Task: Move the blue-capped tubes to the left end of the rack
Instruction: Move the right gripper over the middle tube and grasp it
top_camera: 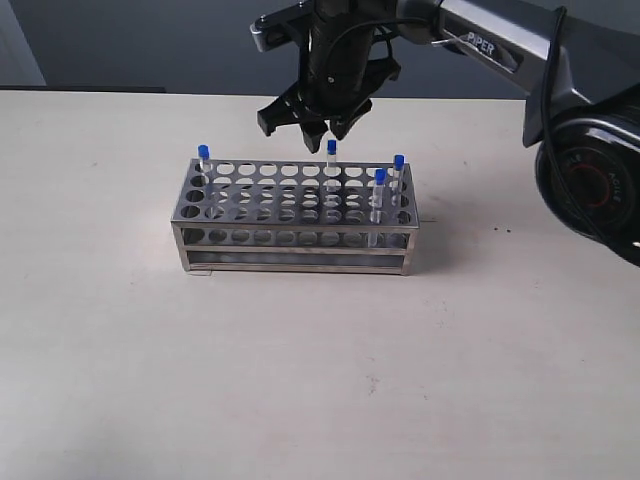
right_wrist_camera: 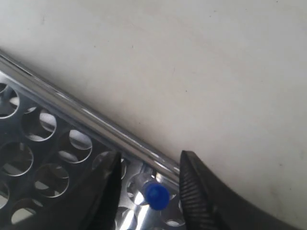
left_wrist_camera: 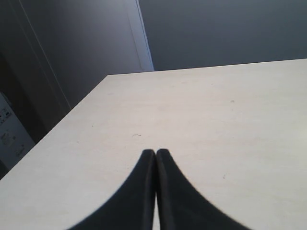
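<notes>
- Our right pincer (top_camera: 326, 127) hangs released, jaws spread, above the back row of the rack (top_camera: 290, 238).
- The nearest tube (top_camera: 331, 155) stands directly beneath it, upright, its long axis pointing up into the gap. In the right wrist view its blue cap (right_wrist_camera: 157, 194) sits between the two fingers and touches neither.
- Off to one side of the pincer, at the rack's right end, stand a corner tube (top_camera: 398, 168) and its neighbour tube (top_camera: 379, 188). Well off to the other side, a fourth tube (top_camera: 203, 157) already stands at the left end.
- We judge the coming move to be a straight descent along that upright axis, then a squeeze below the cap.
- Our left pincer (left_wrist_camera: 156, 155) is clenched on nothing over bare table (left_wrist_camera: 216, 110), with no rack in its view. The right arm is clearly the nearer one.
</notes>
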